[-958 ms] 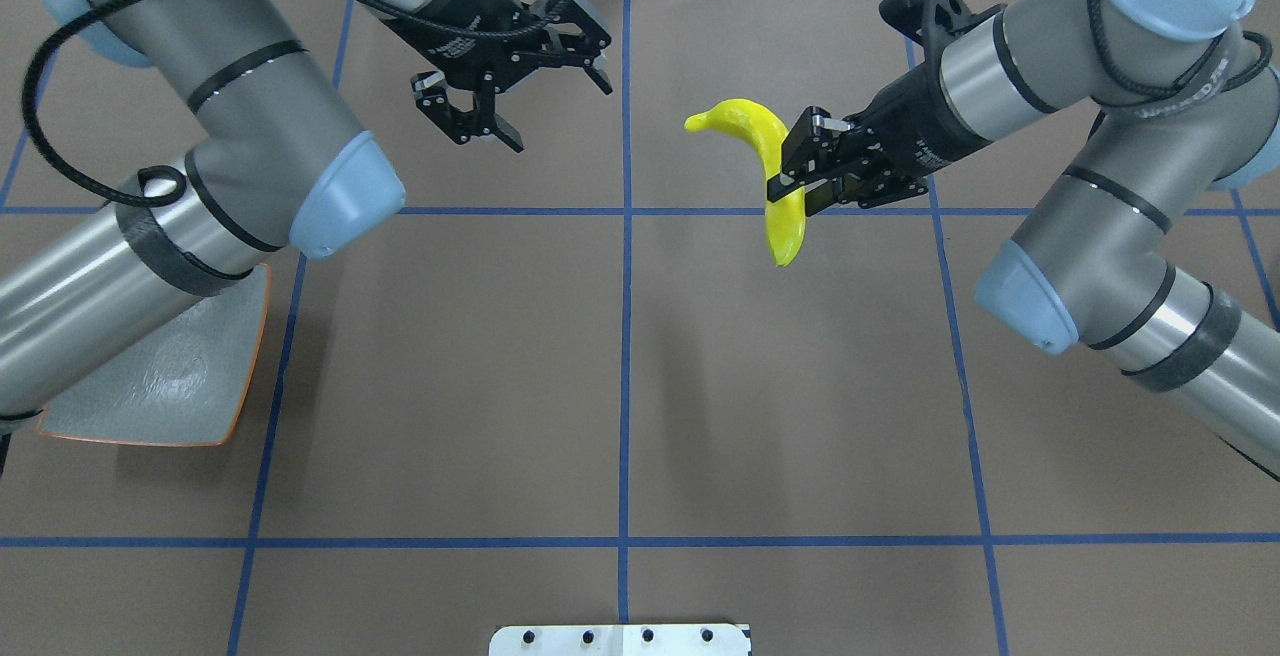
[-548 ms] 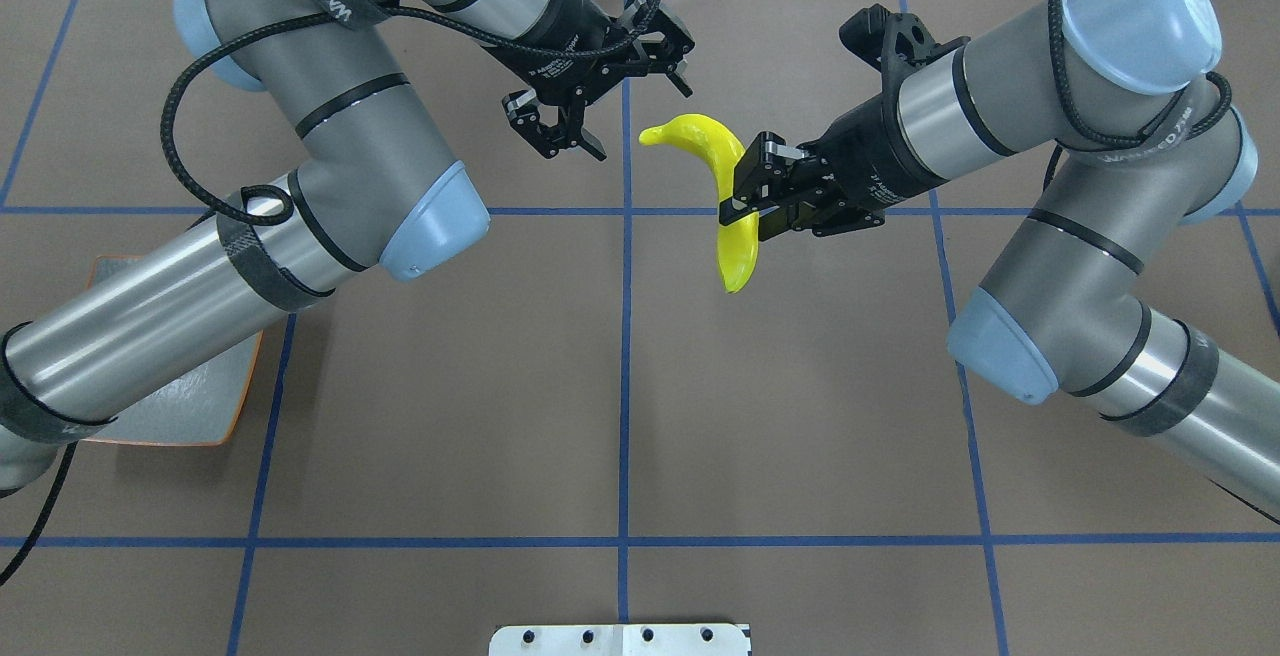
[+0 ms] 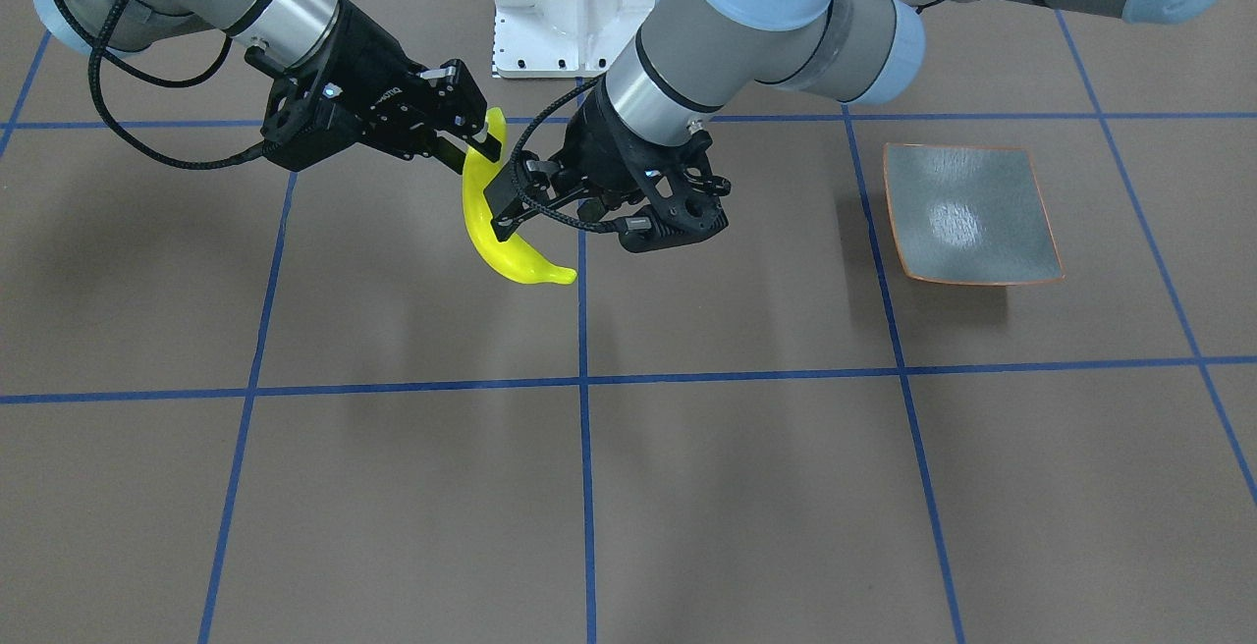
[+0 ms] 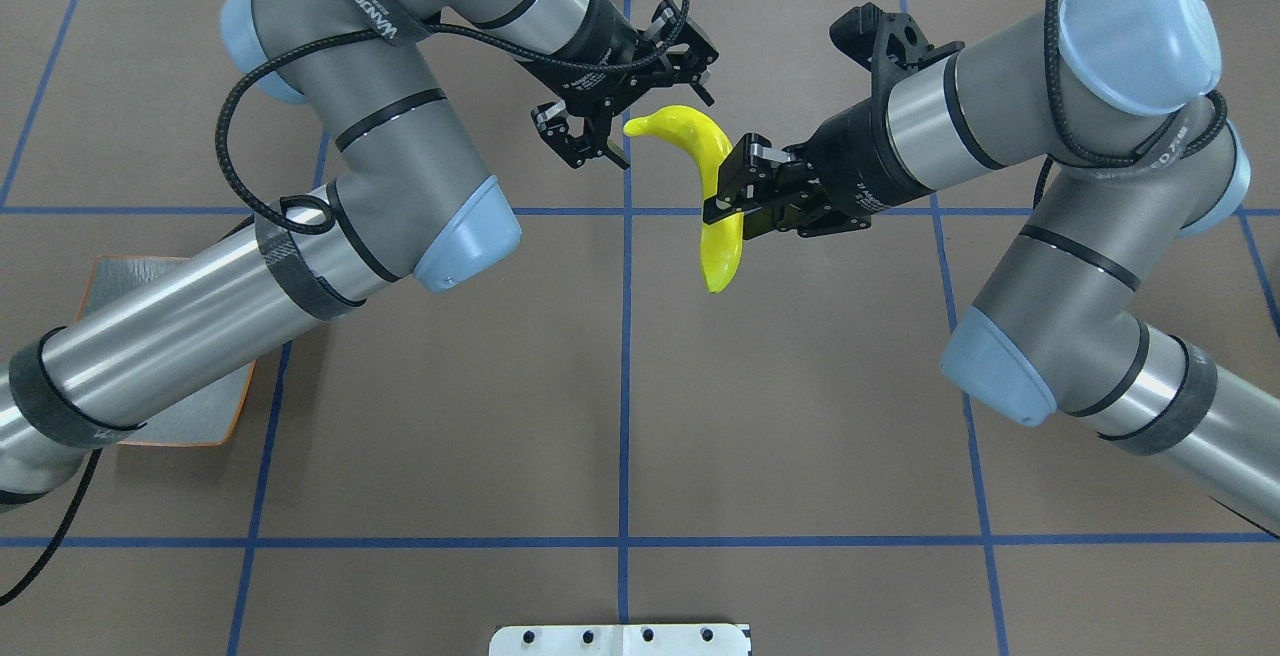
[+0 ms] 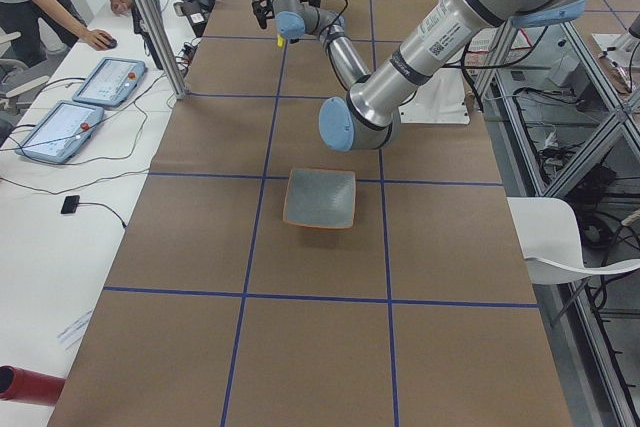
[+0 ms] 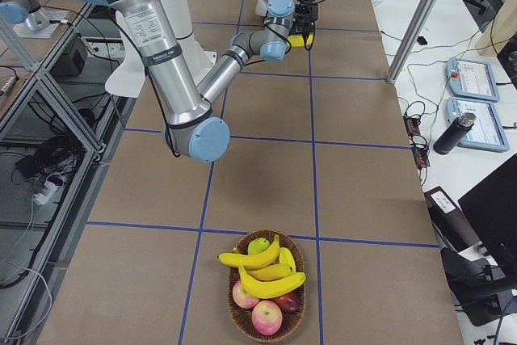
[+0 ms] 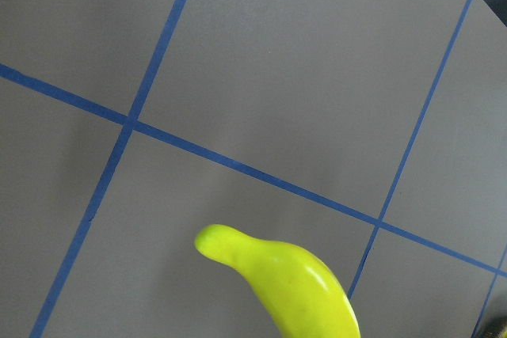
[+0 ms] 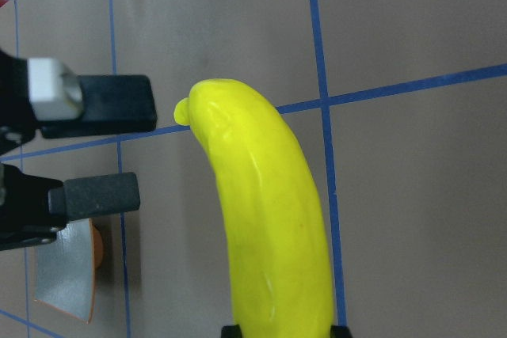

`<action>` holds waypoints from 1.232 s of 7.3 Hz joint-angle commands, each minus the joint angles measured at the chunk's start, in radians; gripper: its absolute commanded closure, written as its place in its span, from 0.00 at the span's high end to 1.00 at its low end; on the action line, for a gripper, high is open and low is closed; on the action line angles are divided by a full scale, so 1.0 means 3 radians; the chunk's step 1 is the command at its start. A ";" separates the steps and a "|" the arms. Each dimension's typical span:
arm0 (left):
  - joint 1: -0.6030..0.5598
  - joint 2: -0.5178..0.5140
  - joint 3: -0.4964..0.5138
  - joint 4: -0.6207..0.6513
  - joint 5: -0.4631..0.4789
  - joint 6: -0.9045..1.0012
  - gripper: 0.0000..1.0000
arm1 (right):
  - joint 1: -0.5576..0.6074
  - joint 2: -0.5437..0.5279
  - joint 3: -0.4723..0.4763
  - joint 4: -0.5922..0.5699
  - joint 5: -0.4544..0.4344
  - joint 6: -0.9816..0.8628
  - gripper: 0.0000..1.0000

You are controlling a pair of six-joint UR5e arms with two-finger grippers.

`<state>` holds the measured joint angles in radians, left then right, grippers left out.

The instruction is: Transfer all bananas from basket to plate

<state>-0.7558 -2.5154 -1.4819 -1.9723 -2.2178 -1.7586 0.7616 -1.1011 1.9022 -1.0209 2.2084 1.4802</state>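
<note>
Likely a hand-over: right hand (image 4: pixel 722 208) clamps the banana (image 4: pixel 700 141) mid-length; left hand (image 4: pixel 597 146), spread wide beside its tip, should close there next

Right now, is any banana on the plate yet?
No: the plate shows bare in the front-facing view, while the right claw holds a banana well apart from it.

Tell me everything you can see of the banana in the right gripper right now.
The banana is bright yellow, glossy and plastic-looking, strongly curved, with no marks visible. The right gripper is shut on its middle, holding it off the brown table near the centre grid line. Its narrow stem end points toward the open left gripper, whose fingers sit just beside that tip without touching it. The other end hangs free.
</note>
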 commanded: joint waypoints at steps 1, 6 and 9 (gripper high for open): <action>0.0054 -0.0047 0.0026 -0.0001 0.0050 -0.0216 0.99 | -0.0119 -0.0021 0.0091 -0.0008 -0.0308 0.0000 0.00; 0.0131 -0.0093 0.0113 -0.0022 0.0132 -0.0243 0.75 | -0.0176 -0.0047 0.0184 -0.0028 -0.0453 0.0000 0.00; 0.0131 -0.0093 0.0103 -0.0032 0.0132 -0.0310 0.00 | -0.0176 -0.0052 0.0184 -0.0028 -0.0453 0.0000 0.00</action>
<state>-0.7170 -2.5432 -1.4503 -1.9806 -2.1783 -1.8468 0.7086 -1.1157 1.9572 -1.0294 2.0726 1.4803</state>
